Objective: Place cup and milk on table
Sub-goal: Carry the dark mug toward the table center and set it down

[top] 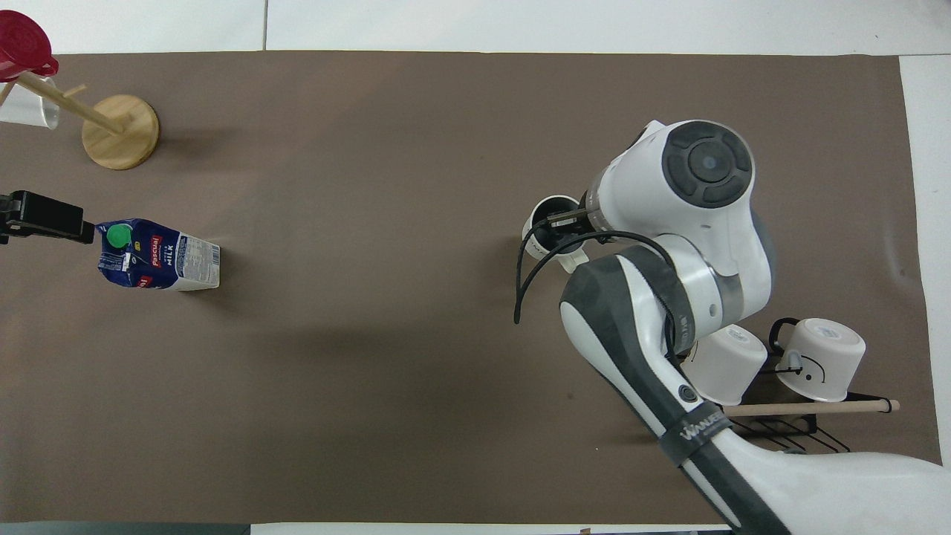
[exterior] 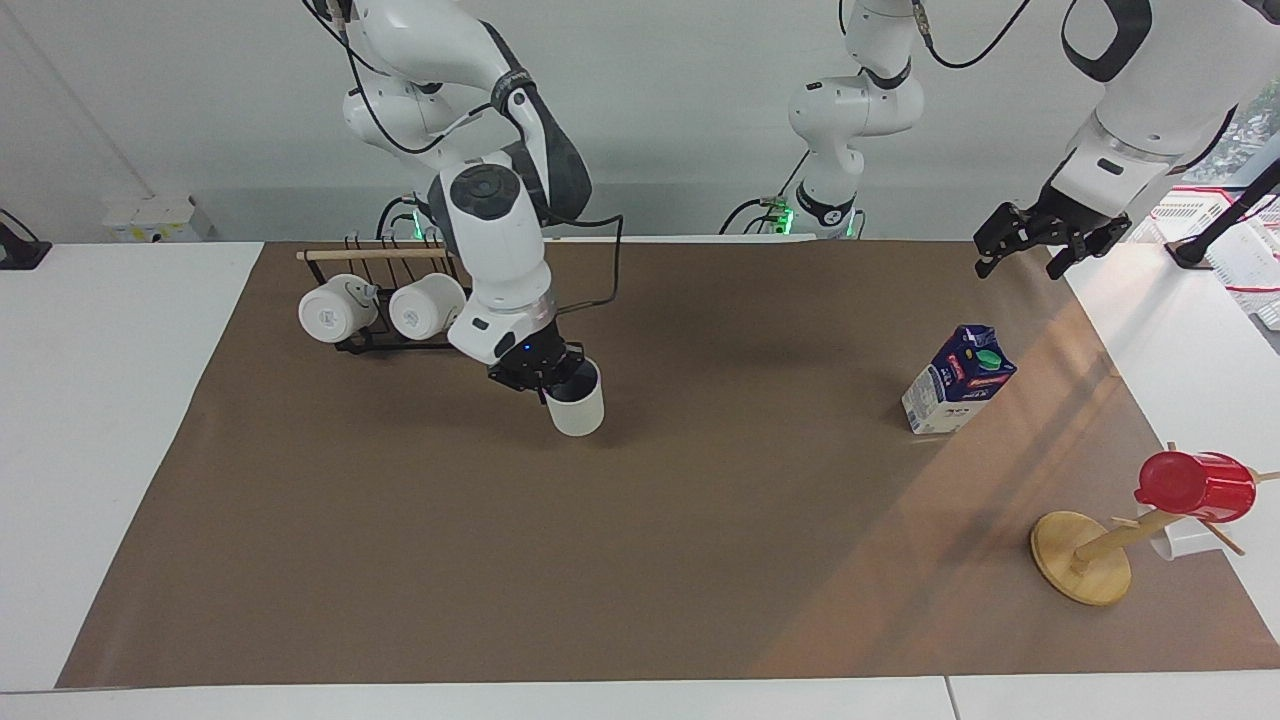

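Nearest the robots, toward the right arm's end: black wire rack (exterior: 400, 343) with two white mugs (exterior: 338, 308) hung on it. Not part of the job.

Next out, over the middle of the table (exterior: 700, 580): right gripper (exterior: 545, 378), jaws clamped on the cup (exterior: 577, 405) at the rim, apparently one finger inside and one outside. Cup upright, mouth up, low over the brown paper; contact of base with paper not determinable.

Handling, as judged: ceramic, stiff, fairly light, glazed hence slippery, liable to chip if dropped. Rim grip adequate for a short carry; gentle set-down advised, base flat before release.

At the left arm's end: milk (exterior: 958, 380), standing on the paper, free of any jaws. Judged light to moderate, walls soft enough to dent; best taken across the flat sides below the gable, with modest squeeze.

Left gripper (exterior: 1022, 262) raised over the paper's edge at that end, jaws apart, holding nothing, waiting.

Farthest out: wooden mug tree (exterior: 1082, 570) bearing a red cup (exterior: 1195, 485).

Surface: flat, matt paper, good footing. Room: ample bare paper between cup and milk.
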Controlling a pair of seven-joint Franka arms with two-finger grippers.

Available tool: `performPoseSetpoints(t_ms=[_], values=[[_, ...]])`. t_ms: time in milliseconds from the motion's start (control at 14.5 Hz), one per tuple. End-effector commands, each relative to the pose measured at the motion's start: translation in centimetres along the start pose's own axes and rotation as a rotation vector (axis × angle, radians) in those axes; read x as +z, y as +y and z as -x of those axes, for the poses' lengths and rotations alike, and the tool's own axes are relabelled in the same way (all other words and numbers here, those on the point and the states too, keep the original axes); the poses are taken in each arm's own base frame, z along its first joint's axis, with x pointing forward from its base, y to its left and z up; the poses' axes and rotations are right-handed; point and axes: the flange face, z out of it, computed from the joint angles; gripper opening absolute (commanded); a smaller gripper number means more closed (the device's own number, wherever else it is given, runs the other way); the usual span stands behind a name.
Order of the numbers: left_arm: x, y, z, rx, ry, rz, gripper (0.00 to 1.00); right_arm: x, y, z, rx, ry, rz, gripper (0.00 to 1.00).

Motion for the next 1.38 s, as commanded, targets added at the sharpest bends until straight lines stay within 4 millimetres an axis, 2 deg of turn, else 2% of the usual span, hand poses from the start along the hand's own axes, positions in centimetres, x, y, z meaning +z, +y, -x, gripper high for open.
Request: performPoseSetpoints(t_ms=[0,69,276,414,483,690,828,1103,1172,1241,1310], values=[[0.8,0.4,1.4,0.019,0.001,0.01,1.0,1.5,-1.0,2.2,0.016,0.033,0.017,0.0],[0.9,0.3,1.1,0.015,0.028,0.008,1.0,1.9,-1.1,2.7,0.025,0.035,0.015,0.0],[3.0,-0.4,0.4,0.003,0.058,0.005,1.0,2.8,-1.2,3.4,0.023,0.025,0.017,0.0],[5.8,-0.7,0.2,-0.005,0.065,0.004,1.0,4.2,-3.1,3.8,0.034,0.021,0.017,0.0],[7.5,-0.9,0.5,-0.007,0.063,0.003,1.0,4.3,-3.2,3.8,0.048,0.026,0.015,0.0],[10.5,-2.6,0.1,-0.033,0.089,-0.001,1.0,5.2,-3.4,3.7,0.068,0.033,0.019,0.0],[12.7,-3.4,0.8,-0.058,0.066,0.002,1.0,5.6,-3.5,3.7,0.058,0.035,0.028,0.0],[14.5,-2.9,0.5,-0.082,0.079,0.001,1.0,6.7,-3.5,3.8,0.071,0.021,0.037,0.0],[14.9,-2.6,0.5,-0.094,0.083,0.001,1.0,6.8,-3.2,3.5,0.065,0.031,0.044,0.18],[15.4,-2.6,0.4,-0.095,0.094,0.0,1.0,6.7,-3.1,3.5,0.057,0.039,0.051,0.52],[15.5,-2.6,0.3,-0.099,0.106,-0.001,1.0,6.7,-3.1,3.5,0.052,0.04,0.053,0.99]])
